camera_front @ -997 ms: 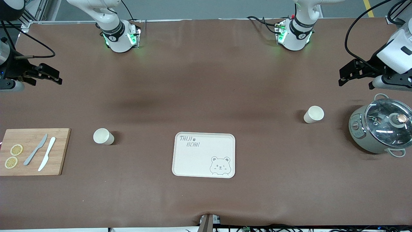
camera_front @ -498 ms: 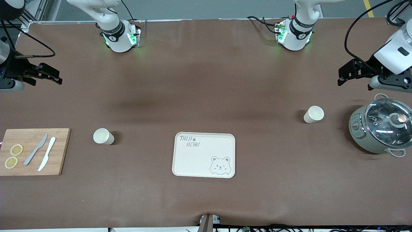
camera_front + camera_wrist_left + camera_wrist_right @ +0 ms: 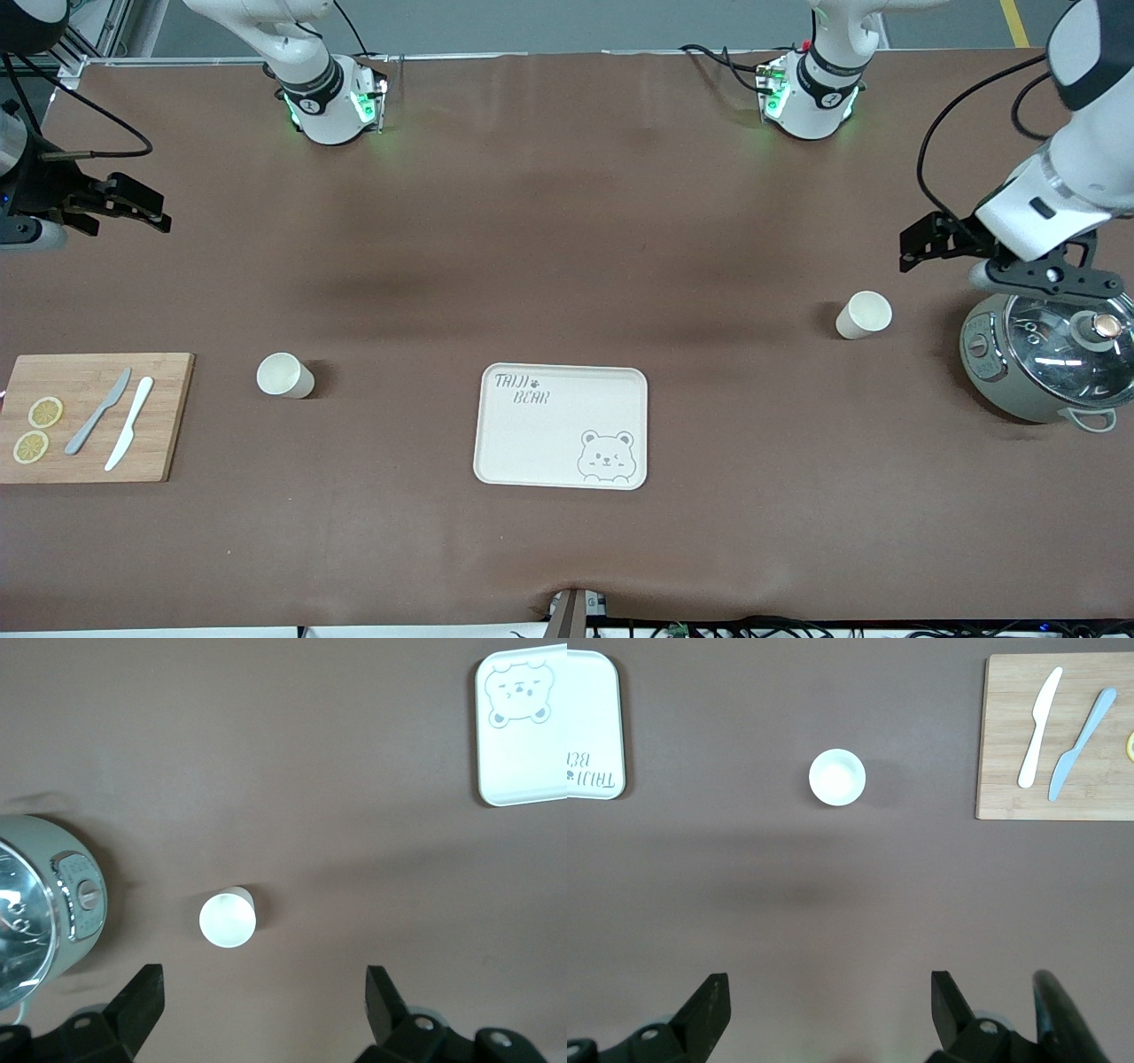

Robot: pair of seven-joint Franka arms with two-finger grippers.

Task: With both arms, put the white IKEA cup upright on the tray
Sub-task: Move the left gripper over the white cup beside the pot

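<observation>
My left fingers (image 3: pixel 146 997) are spread wide over bare worktop (image 3: pixel 567 221), nothing between them, hanging near the pot (image 3: pixel 1045 354) with one cup (image 3: pixel 864 315) upright below. My right gripper (image 3: pixel 133 206) waits at its end of the worktop, fingers (image 3: pixel 709 1001) spread and empty too, above the board (image 3: pixel 93 416) with its knives and lemon slices. The second cup (image 3: pixel 283 375) stands upright between board and tray (image 3: pixel 562 426). The tray is bare. These cups look light, thin-walled and smooth, likely slippery and easy to tip. I'd pinch one wall at the rim, one finger inside, gently, and keep it level.
</observation>
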